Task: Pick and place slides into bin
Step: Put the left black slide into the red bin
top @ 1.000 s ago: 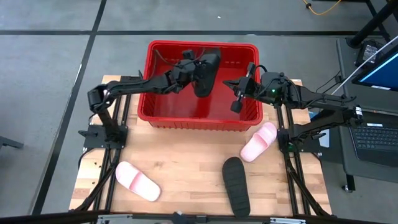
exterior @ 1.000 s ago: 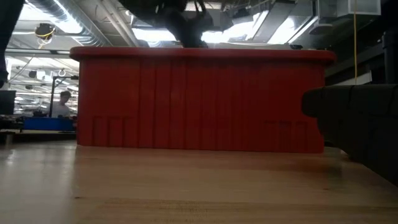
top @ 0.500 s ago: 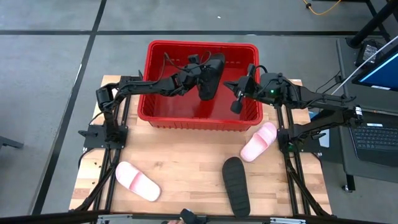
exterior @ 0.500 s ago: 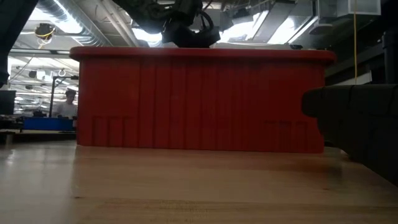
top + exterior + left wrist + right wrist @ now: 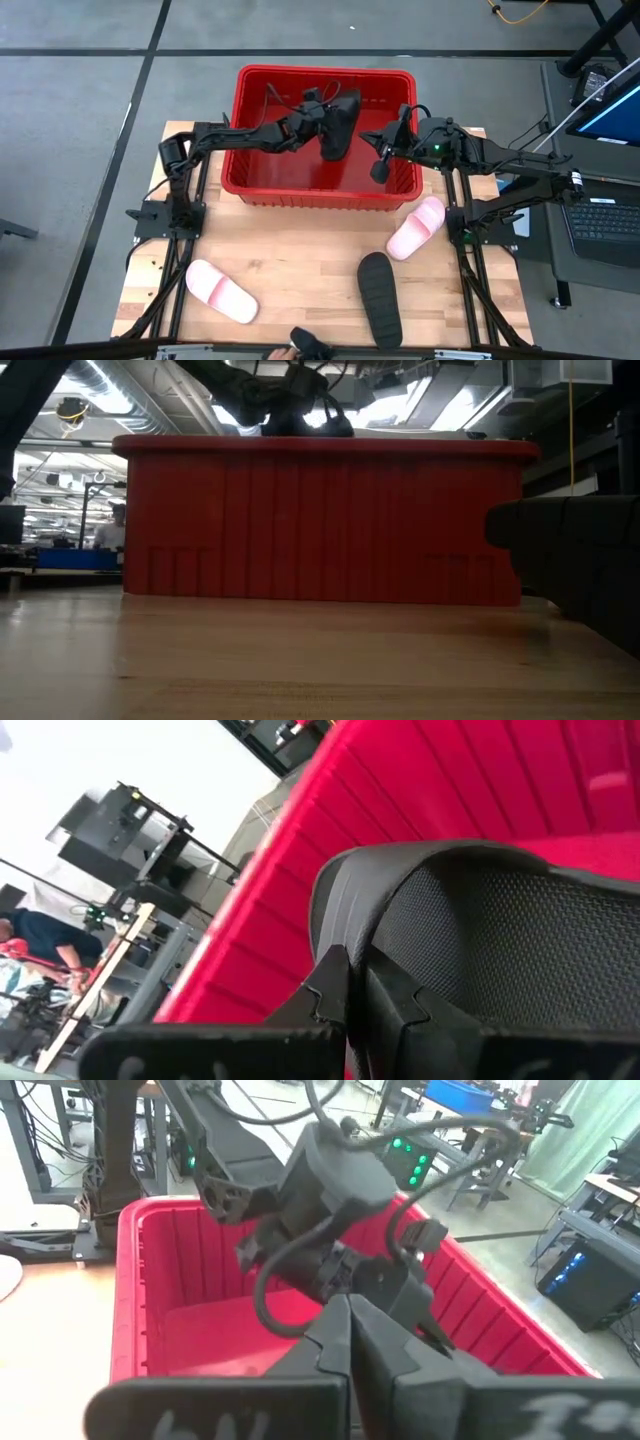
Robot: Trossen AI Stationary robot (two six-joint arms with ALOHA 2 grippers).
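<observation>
From above, we see our left gripper point(image 5: 322, 118) stretched out over the red bin point(image 5: 250, 130), pinched on a black slide point(image 5: 340, 122) that hangs inside the bin's far half, toe pointing down toward the floor of it. Our right gripper point(image 5: 383, 160) waits over the bin's right end, near the wall. Three slides lie on the table: a pink one point(image 5: 220, 291) at front left, another pink one point(image 5: 416, 227) just outside the bin's front right corner, and a second black one point(image 5: 381, 299) near the front edge. From table height, only the bin wall point(image 5: 320, 520) fills the picture, with the left arm's wrist and cables showing above the rim; we cannot see the held slide there. Past our left fingers point(image 5: 340, 990), closed tight on the slide's edge, its textured footbed point(image 5: 500, 950) sits against the red wall. It looks light and rubbery to us, flexible but not fragile, best taken by a thin rim or the strap. In the right wrist view our right fingers point(image 5: 345, 1330) are pressed together on nothing, aimed at the left wrist over the bin.
</observation>
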